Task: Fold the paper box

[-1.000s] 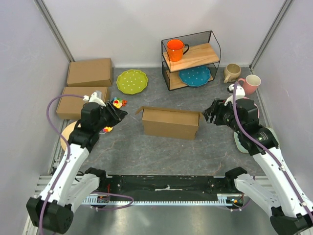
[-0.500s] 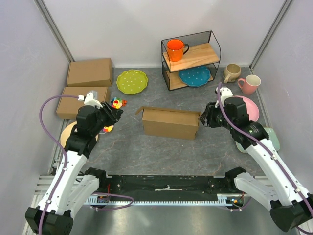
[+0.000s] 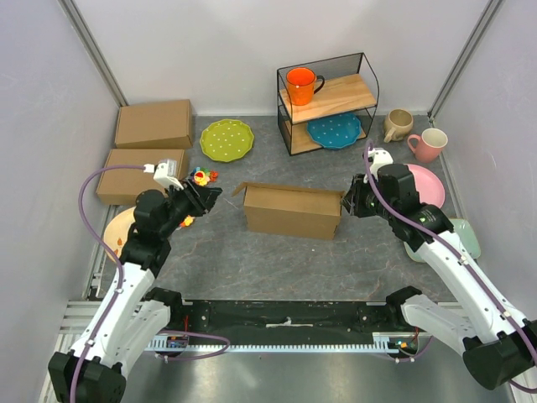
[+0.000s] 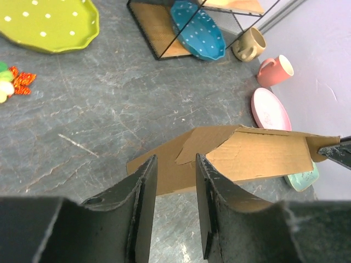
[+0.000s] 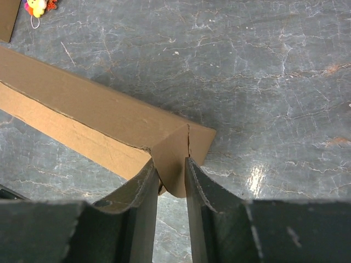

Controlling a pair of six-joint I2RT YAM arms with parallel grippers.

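Box [image 3: 292,210] stood in the middle of the bench [image 3: 252,260], part-folded, long walls up, end flaps loose at both ends. Over the last second the right jaws came in leftward to the box's right end and narrowed. In the right wrist view their fingers [image 5: 143,192] sat on either side of the right flap [image 5: 171,156], not yet pinching it. Left jaws shifted only slightly. They hung just short of the left flap [image 3: 238,190], parted, nothing between them. Box itself hadn't moved. Judged: right-end fold about to start, left end not yet taken. Grip looked close to the flap's corner, so it could slip.
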